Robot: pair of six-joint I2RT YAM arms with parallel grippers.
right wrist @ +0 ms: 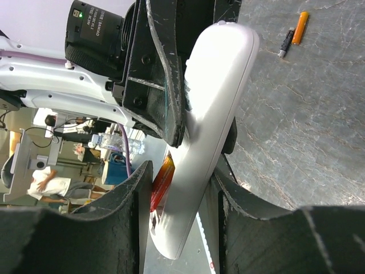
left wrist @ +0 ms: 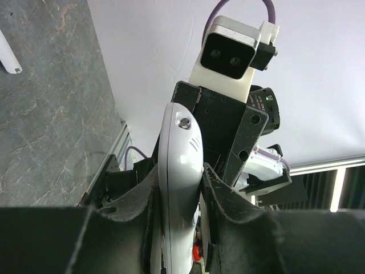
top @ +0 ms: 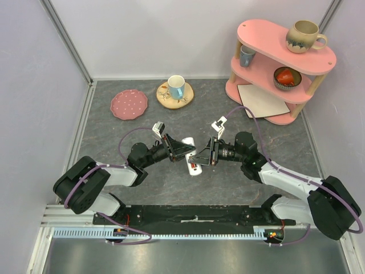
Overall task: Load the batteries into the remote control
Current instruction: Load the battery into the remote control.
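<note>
While both arms meet over the middle of the tabletop (top: pixel 114 171), the remote control (right wrist: pixel 219 85) sits gripped between them, apparently lifted off the surface.

Left gripper (left wrist: pixel 181 171): closed on the remote, pads flat against its two broad faces, white body running out past the fingertips. My judgement of the reason: it serves as a vice, so the other side can work the recess.

Right gripper (right wrist: pixel 182 171): closed round the other end of the same remote. A red-orange battery (right wrist: pixel 162 178) is pinched between one finger and the remote's back. Reads as squeezing the cell into its seat; cannot tell whether it is fully home.

The two-handed hold makes sense. The slab is thin and slick, and would likely twist under a one-sided push.

Spares: an orange battery (right wrist: pixel 300 27) with a dark cylinder (right wrist: pixel 285 41) just beside its end, lying on the tabletop well beyond my right gripper's tips.

Judgement: loading partway, probably another cell to fetch.
</note>
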